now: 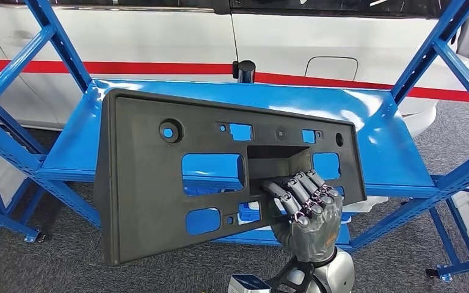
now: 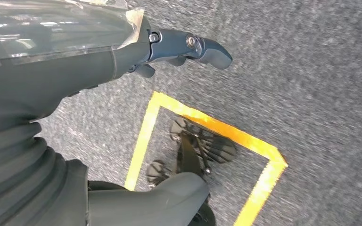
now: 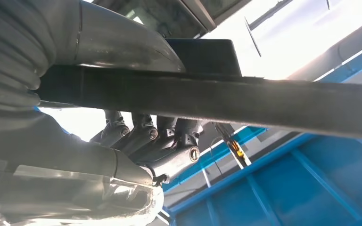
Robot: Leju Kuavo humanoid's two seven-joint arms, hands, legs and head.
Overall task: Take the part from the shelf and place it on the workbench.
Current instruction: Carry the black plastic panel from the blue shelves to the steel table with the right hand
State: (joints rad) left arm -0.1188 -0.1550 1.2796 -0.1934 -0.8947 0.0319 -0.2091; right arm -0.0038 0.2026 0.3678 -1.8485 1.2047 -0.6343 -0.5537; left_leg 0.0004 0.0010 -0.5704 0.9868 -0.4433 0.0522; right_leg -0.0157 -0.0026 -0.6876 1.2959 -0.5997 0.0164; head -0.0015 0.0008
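The part (image 1: 159,183) is a wide black plastic panel with several cut-outs and a boxed recess near its middle. It hangs tilted in front of the blue shelf (image 1: 378,140), its left end lower and closer to me. My right hand (image 1: 305,210) grips its lower edge just under the recess, fingers curled over the front face. In the right wrist view the panel's edge (image 3: 264,101) runs as a dark band, with the fingers (image 3: 146,136) wrapped under it. My left hand (image 2: 122,61) hangs over the floor and holds nothing, thumb and fingers apart.
A white car with a red barrier belt in front stands right behind the shelf. A small black cylinder (image 1: 244,70) sits at the shelf's back edge. Blue uprights and diagonal braces (image 1: 446,49) frame both sides. Yellow tape (image 2: 207,122) marks the grey carpet below.
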